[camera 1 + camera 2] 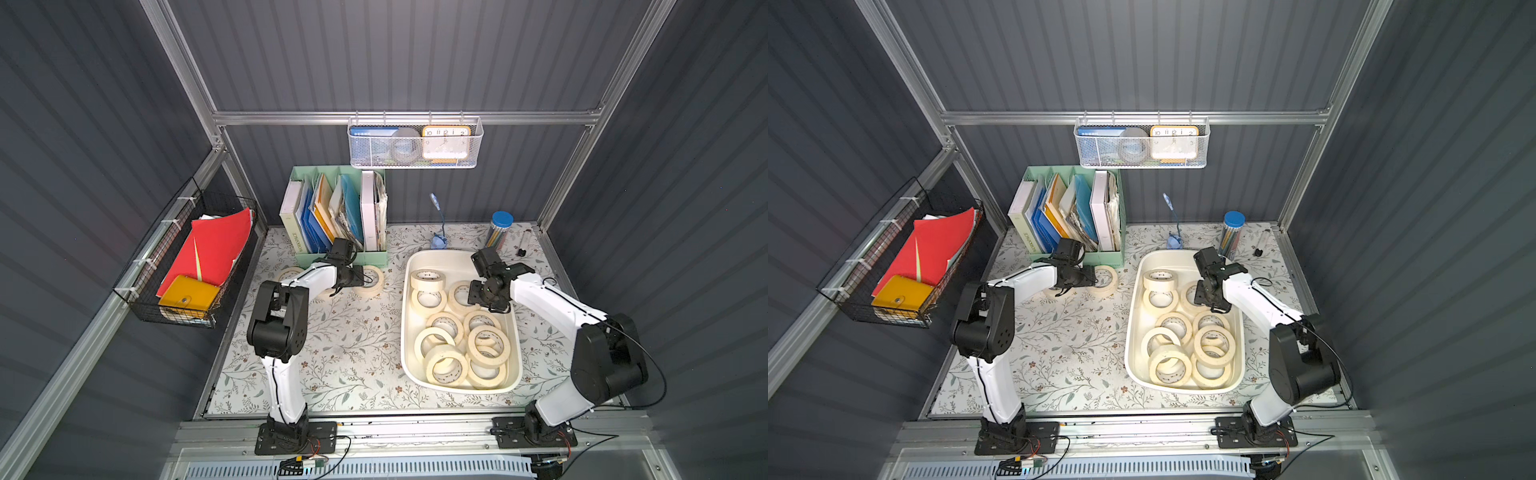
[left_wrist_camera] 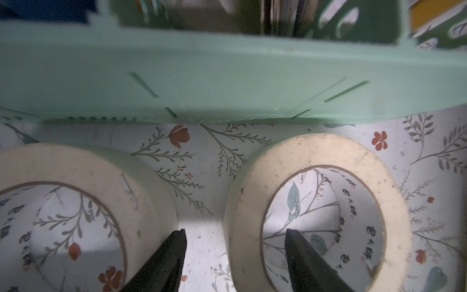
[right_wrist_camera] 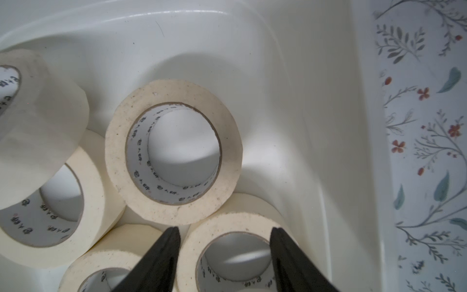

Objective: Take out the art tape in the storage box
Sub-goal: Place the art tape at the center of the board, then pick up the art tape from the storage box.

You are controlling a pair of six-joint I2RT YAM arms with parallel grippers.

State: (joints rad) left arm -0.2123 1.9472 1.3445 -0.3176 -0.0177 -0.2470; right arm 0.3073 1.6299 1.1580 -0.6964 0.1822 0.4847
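We see the nearer right gripper point(image 3: 223, 232), jaws apart and empty, above the cream masking-tape rolls point(image 3: 174, 91) lying flat in the white glossy plastic storage tub point(image 3: 316, 126) at 3 o'clock; the left gripper point(image 2: 235, 230), open, straddles a roll point(image 2: 316, 149) at 11 o'clock.

Left arm point(image 1: 286, 386) and right arm point(image 1: 552, 299): both glossy white shells between bulky matte-black joint housings point(image 1: 276, 328). Thin black cable point(image 1: 654, 365) loops out at four o'clock. Flat black base plates point(image 1: 324, 436) at six o'clock, red wires point(image 1: 318, 448) trailing. Black wedge-shaped fingers point(image 2: 161, 263) up front.
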